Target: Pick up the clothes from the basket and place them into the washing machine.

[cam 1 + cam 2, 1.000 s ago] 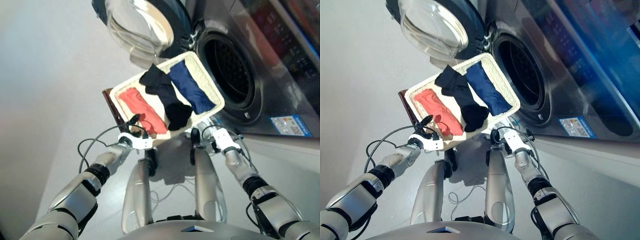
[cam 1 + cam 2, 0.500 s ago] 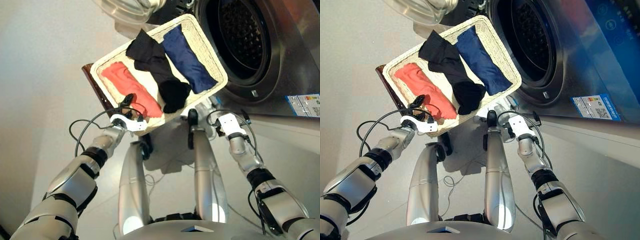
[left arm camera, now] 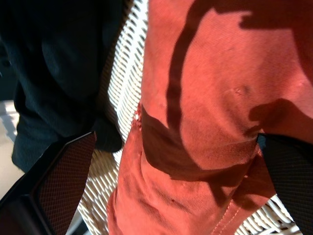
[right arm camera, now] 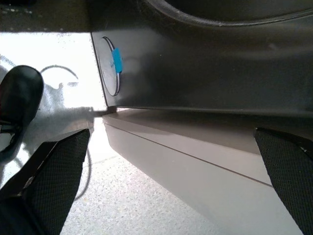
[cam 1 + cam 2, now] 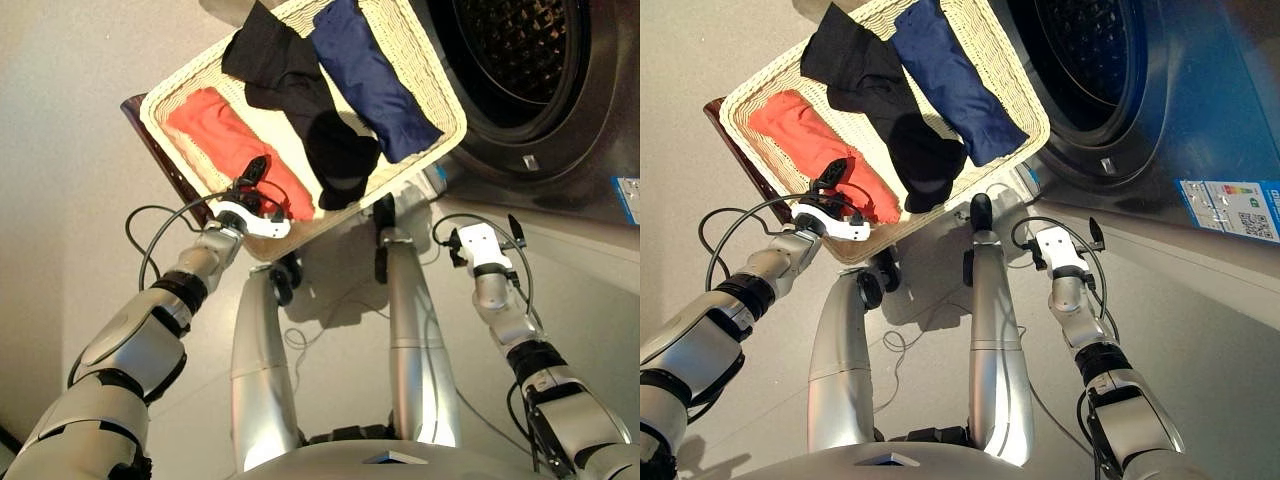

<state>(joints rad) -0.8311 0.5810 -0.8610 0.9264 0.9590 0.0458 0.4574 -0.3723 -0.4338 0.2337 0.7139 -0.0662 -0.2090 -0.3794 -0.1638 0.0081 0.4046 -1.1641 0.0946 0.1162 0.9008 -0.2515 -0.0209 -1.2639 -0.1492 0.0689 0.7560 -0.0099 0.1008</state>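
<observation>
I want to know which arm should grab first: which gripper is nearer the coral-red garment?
Left. The left gripper hangs open right over the coral-red garment in the basket. The right gripper is off beside the washing machine, clear of the basket.

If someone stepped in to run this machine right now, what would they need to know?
Left hand: open, over the coral-red garment, nothing gripped yet.
Right hand: open and empty, low by the dark grey washing machine.
Coral-red, black and navy blue garments all lie in the cream woven basket.
Done: nothing loaded as far as can be seen.
Left: grasp each garment and put it in the drum.
</observation>
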